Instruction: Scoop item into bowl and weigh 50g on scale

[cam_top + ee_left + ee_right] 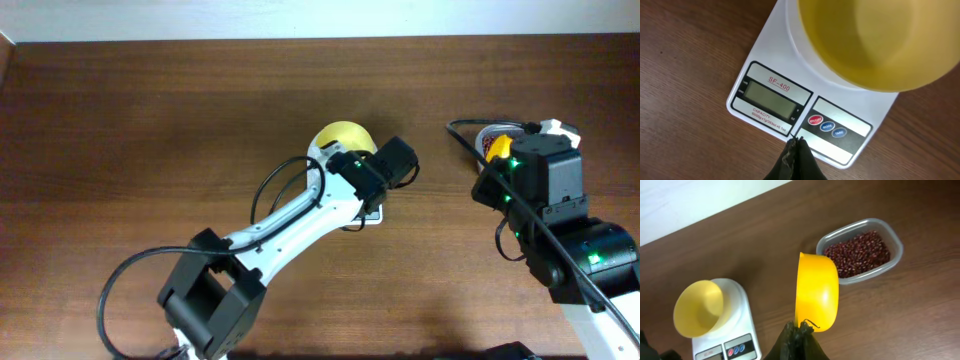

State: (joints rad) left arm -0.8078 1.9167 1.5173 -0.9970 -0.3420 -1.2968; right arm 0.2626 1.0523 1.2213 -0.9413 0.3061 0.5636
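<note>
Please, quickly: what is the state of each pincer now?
Left pincer: closed, empty, tips by white square digital scale.
Right pincer: closed on small yellow plastic scoop.

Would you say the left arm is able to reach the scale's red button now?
Probably yes: the left gripper, shut, hangs by the scale, near its red button, and the bowl sits behind, leaving it uncovered.

The white scale (770, 55) sits on the brown wood table (685, 60), w/ the yellow bowl (875, 40) on its round top plate; part of the bowl runs out of the pic. The scale's grey screen (767, 100) has "SF-400" above it, & next to it are 1 red & 2 blue buttons (827, 126). The L gripper (796, 142) has its 2 dark tips pressed together, at the scale's edge by the red button.
</note>
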